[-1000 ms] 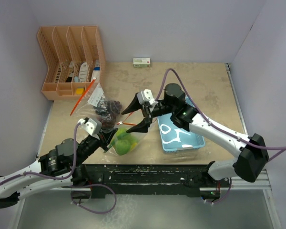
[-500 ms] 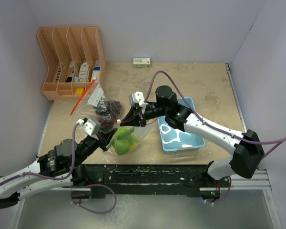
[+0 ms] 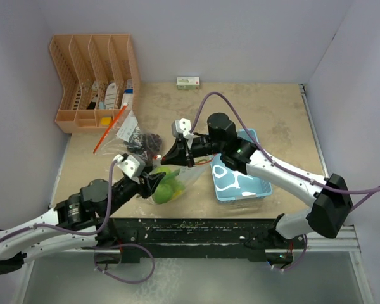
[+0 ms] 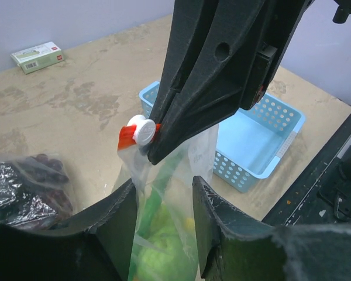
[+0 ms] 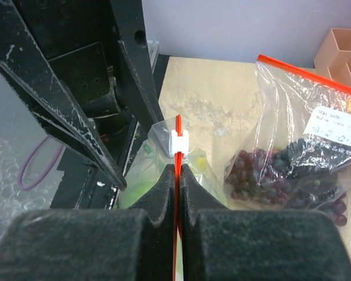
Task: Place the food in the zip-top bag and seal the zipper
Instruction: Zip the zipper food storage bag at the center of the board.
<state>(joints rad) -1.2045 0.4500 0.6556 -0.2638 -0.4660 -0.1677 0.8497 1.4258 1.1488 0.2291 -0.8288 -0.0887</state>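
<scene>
Right hand [image 5: 176, 170] pinching red zipper track [image 5: 178, 123] beside white slider [image 5: 179, 142]; left hand [image 4: 162, 202] spread around zip-top bag [image 4: 202, 153], contact seemingly light. Lime-green fruits [image 4: 164, 257] inside, at bench [image 3: 259, 107] six o'clock edge. We'd keep track taut, run slider straight.

The zip-top bag [image 4: 202, 153] is clear, glossy plastic film; the light-blue basket [image 4: 254, 143] is smooth perforated plastic; the tabletop [image 4: 76, 111] looks matt and mottled.

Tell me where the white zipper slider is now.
Left wrist view, centre-left: the white slider sits atop the zip-top bag, at the tip of the right claw, blue basket behind.
</scene>
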